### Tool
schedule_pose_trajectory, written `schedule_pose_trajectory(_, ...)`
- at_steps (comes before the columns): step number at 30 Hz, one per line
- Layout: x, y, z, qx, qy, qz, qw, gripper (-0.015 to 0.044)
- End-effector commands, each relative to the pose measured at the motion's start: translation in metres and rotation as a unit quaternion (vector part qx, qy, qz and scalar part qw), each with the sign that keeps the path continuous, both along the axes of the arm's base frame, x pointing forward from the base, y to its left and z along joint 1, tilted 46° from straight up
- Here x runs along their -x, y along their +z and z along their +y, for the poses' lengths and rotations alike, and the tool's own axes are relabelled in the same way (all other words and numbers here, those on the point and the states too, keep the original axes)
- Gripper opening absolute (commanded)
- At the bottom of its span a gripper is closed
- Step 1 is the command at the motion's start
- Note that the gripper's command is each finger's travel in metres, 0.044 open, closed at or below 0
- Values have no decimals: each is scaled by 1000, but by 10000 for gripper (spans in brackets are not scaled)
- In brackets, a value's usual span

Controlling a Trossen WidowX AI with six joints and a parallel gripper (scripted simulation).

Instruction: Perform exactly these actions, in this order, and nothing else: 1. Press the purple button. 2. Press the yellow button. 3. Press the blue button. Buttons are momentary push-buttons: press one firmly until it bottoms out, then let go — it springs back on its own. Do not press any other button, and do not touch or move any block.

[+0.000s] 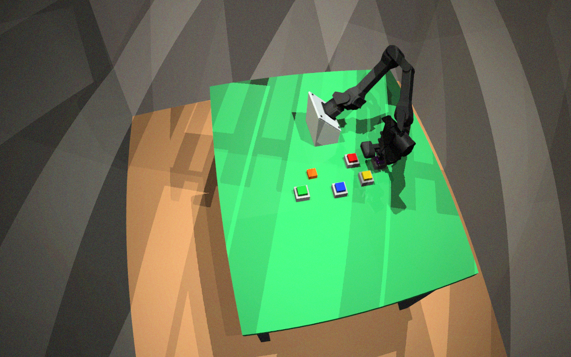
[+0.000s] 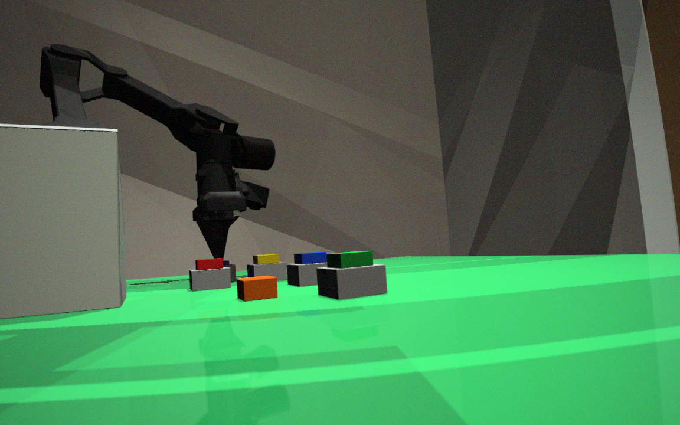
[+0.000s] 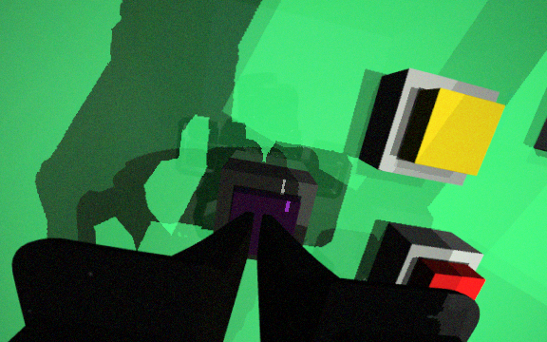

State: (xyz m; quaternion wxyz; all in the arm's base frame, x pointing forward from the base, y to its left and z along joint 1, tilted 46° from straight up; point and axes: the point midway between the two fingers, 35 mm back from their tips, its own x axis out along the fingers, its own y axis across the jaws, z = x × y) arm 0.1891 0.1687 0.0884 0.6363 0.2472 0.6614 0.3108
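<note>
Your jaws are closed on nothing, tips on the square purple button (image 3: 264,209), cap up; yellow button (image 3: 459,130) at 2 o'clock.

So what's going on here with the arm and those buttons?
The arm has its gripper shut, holding nothing, with the tips pointed straight down on the purple button, the first of three to press. Whether it has bottomed out can't be told. The yellow button and blue button come next. The red button, green button and orange block sit apart from the gripper.
</note>
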Motion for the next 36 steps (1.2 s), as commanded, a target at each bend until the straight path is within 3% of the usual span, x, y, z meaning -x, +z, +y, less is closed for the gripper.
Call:
schedule_pose_trajectory(1, 2, -3, -1, 3, -1, 7, 1000, 20)
schedule_pose_trajectory(13, -1, 21, -26, 4, -1, 7, 1000, 20)
schedule_pose_trajectory(20, -5, 62, -69, 6, -1, 7, 1000, 20)
schedule_pose_trajectory(26, -7, 62, -70, 6, -1, 7, 1000, 20)
schedule_pose_trajectory(36, -70, 7, -116, 7, -1, 6, 1000, 20)
